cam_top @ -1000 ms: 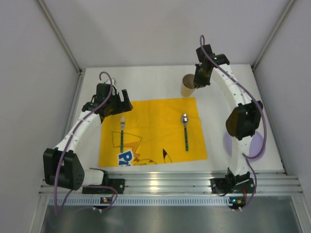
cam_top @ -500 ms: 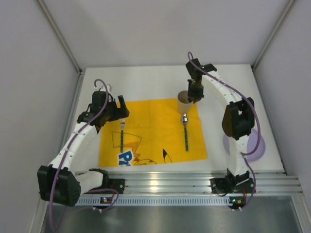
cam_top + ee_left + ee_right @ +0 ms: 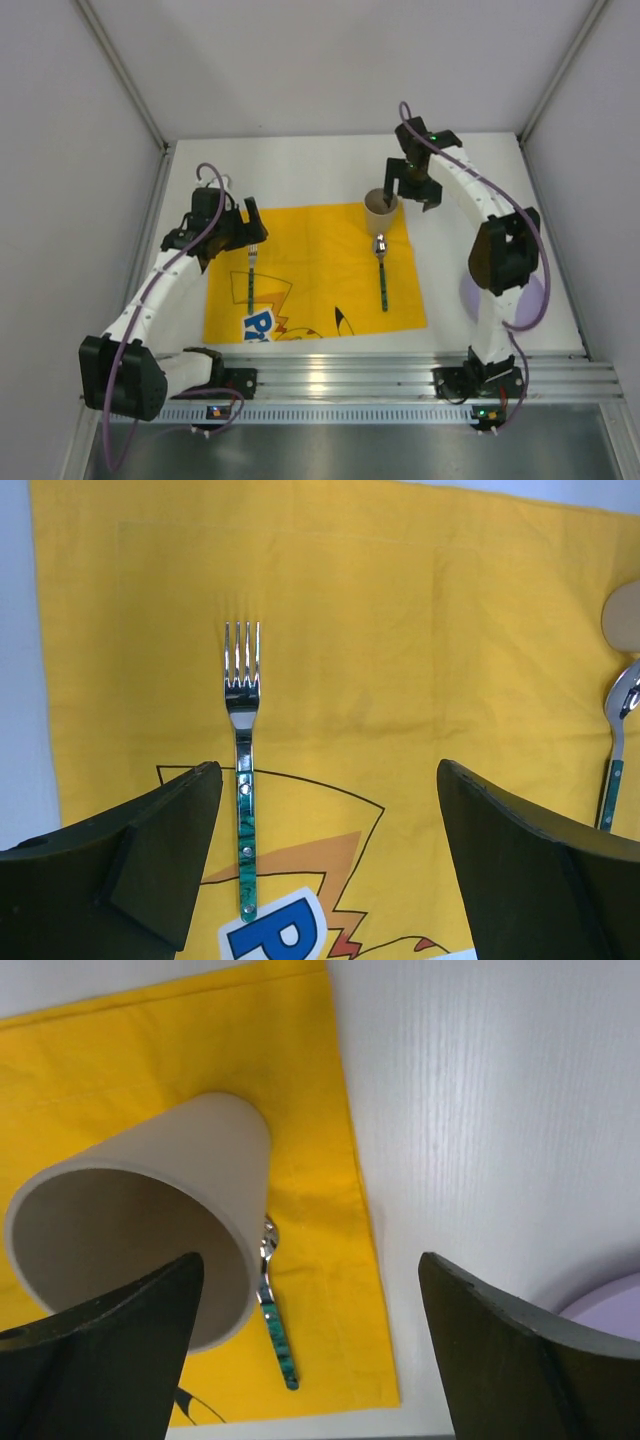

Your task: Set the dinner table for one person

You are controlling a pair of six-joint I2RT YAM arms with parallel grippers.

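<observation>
The dinner table (image 3: 300,165) is a white tabletop with a yellow cartoon placemat (image 3: 315,265) on it. A fork (image 3: 249,272) (image 3: 243,780) lies on the mat's left side and a spoon (image 3: 381,270) (image 3: 275,1325) on its right, both with green handles. A beige paper cup (image 3: 380,208) (image 3: 150,1230) stands upright on the mat's far right corner, above the spoon's bowl. My right gripper (image 3: 412,190) (image 3: 310,1350) is open just right of the cup, with its left finger at the rim. My left gripper (image 3: 235,225) (image 3: 330,860) hangs open above the fork and holds nothing.
A lilac plate (image 3: 535,290) (image 3: 610,1305) lies on the table right of the mat, partly hidden by the right arm. Grey walls enclose the table on three sides. An aluminium rail (image 3: 340,375) runs along the near edge.
My right gripper carried the cup from the bare table behind the mat onto the mat's far right corner, then opened and let it go. The left arm drew back slightly.
</observation>
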